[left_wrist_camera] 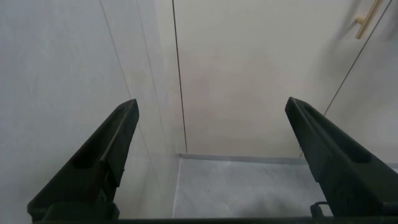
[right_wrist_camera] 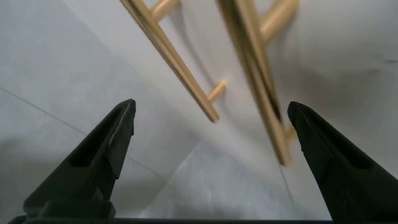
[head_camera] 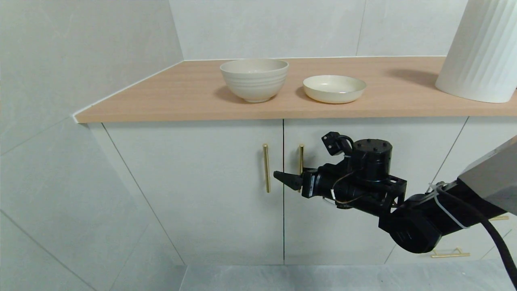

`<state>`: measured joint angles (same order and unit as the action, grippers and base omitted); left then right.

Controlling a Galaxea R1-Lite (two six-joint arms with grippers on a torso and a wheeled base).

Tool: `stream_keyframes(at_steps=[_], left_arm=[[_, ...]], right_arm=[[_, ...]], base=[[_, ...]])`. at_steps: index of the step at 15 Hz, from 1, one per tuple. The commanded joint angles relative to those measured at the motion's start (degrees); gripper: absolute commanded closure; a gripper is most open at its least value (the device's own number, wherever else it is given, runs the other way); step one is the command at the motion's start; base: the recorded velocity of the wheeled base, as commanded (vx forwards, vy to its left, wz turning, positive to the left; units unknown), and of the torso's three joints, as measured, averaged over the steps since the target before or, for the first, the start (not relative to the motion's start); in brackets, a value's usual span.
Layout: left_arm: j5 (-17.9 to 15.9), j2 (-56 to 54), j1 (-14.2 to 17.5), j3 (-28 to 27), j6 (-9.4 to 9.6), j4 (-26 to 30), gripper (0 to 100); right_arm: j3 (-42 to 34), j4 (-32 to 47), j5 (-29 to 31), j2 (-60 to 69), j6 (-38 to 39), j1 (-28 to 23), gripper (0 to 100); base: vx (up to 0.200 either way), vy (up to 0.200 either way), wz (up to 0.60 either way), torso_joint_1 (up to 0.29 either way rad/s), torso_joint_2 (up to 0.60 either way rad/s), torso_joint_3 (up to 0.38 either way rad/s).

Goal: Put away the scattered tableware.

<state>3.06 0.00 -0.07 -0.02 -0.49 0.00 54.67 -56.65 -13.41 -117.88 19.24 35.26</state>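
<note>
Pale tiled walls [head_camera: 80, 48] meet in a corner behind a light wooden countertop [head_camera: 161, 97], set over two white cabinet doors [head_camera: 194, 194] with upright brass handles [head_camera: 266, 167] flanking the centre seam; grey floor [head_camera: 323, 279] below.

Bowl [head_camera: 254, 80]: deep, cream-coloured, round, with faint horizontal ribs around the outer wall.
Bowl pose: upright, mouth up, resting on its narrow foot.
Bowl place: on the wooden countertop [head_camera: 161, 101], left of the middle, set back from the front edge.
Dish [head_camera: 334, 88]: shallow, cream-coloured, round, with a low curved rim.
Dish pose: upright, flat on its base.
Dish place: same countertop, to the right of the Bowl, near it but not touching, slightly nearer the front edge.
</note>
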Motion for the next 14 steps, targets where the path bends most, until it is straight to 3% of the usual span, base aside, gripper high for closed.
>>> stream_keyframes(at_steps=[1, 14], left_arm=[[0.02, 0.00, -0.01, 0.02, -0.04, 0.00, 0], [0.02, 0.00, -0.01, 0.02, -0.04, 0.00, 0]], right_arm=[[-0.09, -0.22, -0.04, -0.51, 0.19, 0.52, 0], [-6.25, 0.22, -4.43, 6.00, 2.21, 1.57, 0]], base=[[0.000, 0.000, 0.00, 0.000, 0.00, 0.000], [0.000, 0.000, 0.00, 0.000, 0.00, 0.000]])
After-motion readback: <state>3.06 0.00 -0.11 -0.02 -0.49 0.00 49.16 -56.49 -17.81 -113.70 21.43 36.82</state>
